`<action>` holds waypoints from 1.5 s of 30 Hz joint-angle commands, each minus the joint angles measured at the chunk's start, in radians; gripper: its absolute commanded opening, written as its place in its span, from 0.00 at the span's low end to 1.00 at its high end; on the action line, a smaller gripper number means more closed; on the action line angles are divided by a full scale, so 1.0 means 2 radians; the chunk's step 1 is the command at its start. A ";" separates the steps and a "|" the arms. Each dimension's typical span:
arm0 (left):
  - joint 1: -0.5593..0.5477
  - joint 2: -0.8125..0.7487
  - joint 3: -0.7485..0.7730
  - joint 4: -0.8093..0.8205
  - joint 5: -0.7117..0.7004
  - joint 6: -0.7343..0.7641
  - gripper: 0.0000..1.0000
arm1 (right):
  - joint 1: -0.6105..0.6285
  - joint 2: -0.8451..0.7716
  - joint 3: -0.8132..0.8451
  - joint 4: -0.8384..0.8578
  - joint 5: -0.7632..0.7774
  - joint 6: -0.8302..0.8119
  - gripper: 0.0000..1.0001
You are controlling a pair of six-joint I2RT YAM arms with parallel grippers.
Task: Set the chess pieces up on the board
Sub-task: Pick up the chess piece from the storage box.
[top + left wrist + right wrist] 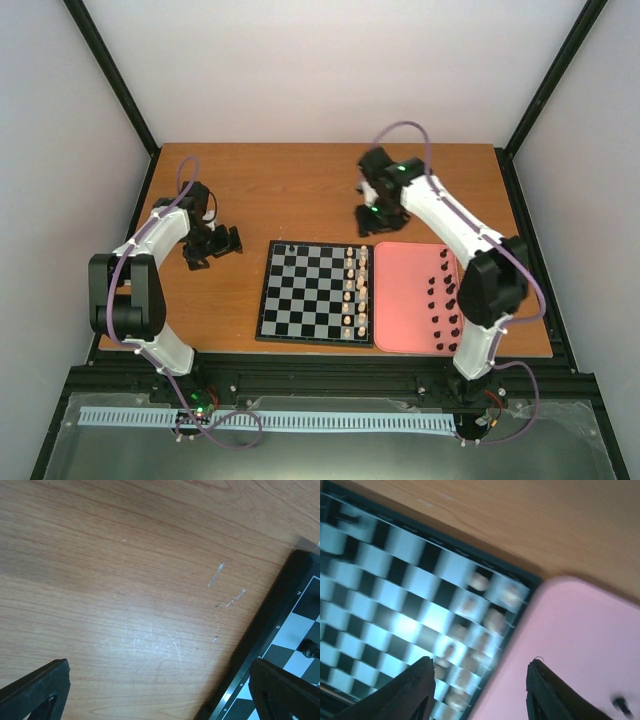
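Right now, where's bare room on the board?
The board is bare from its left rim to the cream-white pieces, bar two black pieces near the far-left corner. Crowded: those two columns, and the pink tray on its right half.

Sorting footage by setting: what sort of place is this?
Likely a robotics lab cell: white walls in a black frame, left arm and right arm at a table with a chessboard.
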State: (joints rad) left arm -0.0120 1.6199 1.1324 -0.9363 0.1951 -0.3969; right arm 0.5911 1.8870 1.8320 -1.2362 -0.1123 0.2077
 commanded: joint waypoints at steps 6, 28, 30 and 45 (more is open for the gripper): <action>0.002 -0.005 0.024 -0.004 0.010 0.001 1.00 | -0.130 -0.130 -0.305 0.067 0.022 0.030 0.51; 0.003 0.002 0.017 0.003 0.017 0.004 1.00 | -0.213 -0.178 -0.395 0.116 0.060 0.049 0.50; 0.002 0.004 0.017 0.003 0.019 0.003 1.00 | -0.225 -0.163 -0.393 0.121 0.056 0.046 0.49; 0.003 0.015 0.023 0.000 0.014 0.002 1.00 | -0.241 -0.089 -0.375 0.152 0.045 0.027 0.32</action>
State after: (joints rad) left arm -0.0120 1.6371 1.1419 -0.9375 0.2180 -0.3962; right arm 0.1165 1.6894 1.0588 -0.9527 -0.0376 0.2707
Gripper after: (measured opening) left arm 0.999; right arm 0.339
